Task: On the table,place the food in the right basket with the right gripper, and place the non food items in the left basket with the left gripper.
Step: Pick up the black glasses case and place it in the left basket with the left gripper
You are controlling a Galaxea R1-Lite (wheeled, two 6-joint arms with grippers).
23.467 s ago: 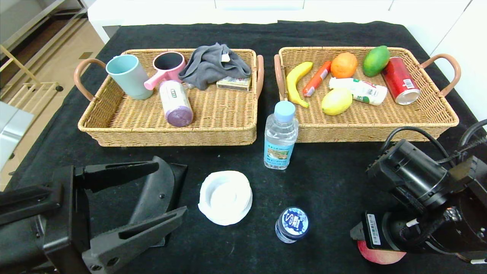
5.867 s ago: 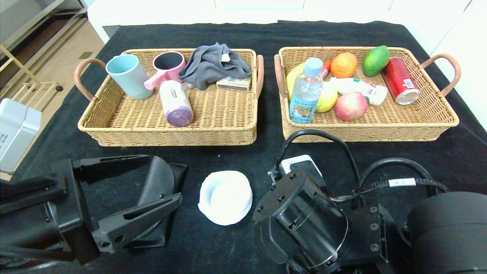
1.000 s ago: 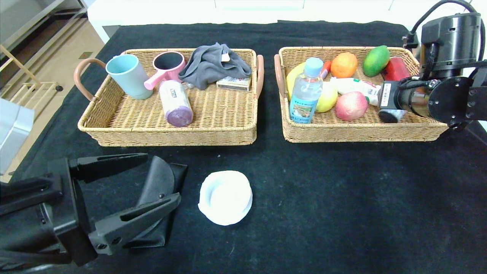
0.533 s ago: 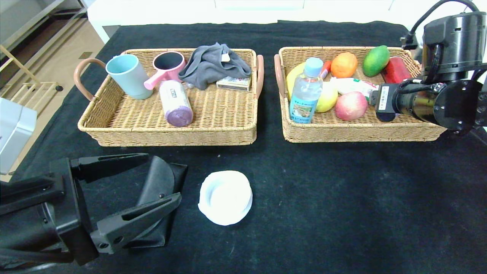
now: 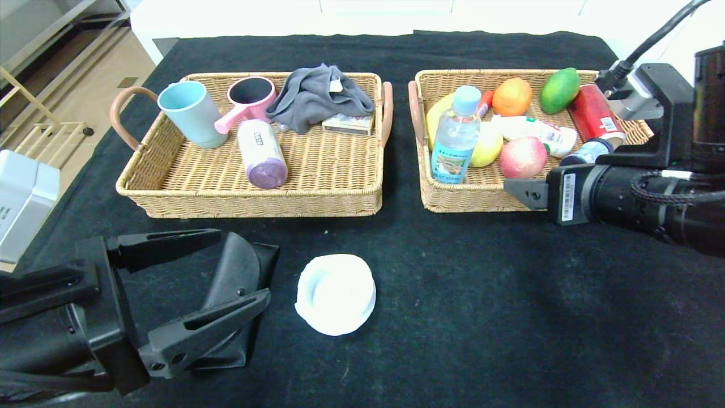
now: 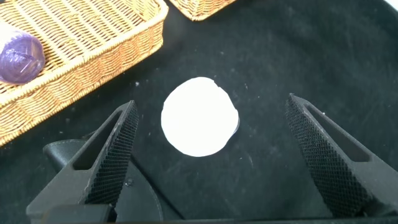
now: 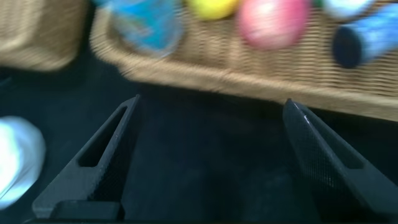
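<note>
in the right basket [image 5: 634, 190], near its front right corner, the small blue bottle [image 5: 586, 152] now lies on its side next to the red can [image 5: 595, 116]. half a second ago the right gripper [image 5: 524, 192] was over that spot; now it is pulled back past the front wall of the basket, and its fingers are wide apart with nothing in them. so that drink is put away with the apple [image 5: 522, 157] and the water bottle [image 5: 455, 139]. no food is left on the black table [image 5: 481, 306]. the white bowl [image 5: 335, 293] and a black thing [image 5: 238, 283] sit there, not yet in the left basket [image 5: 255, 201]. the left gripper [image 6: 211, 155] hangs left of the bowl, fingers wide apart, so that job looks next.
</note>
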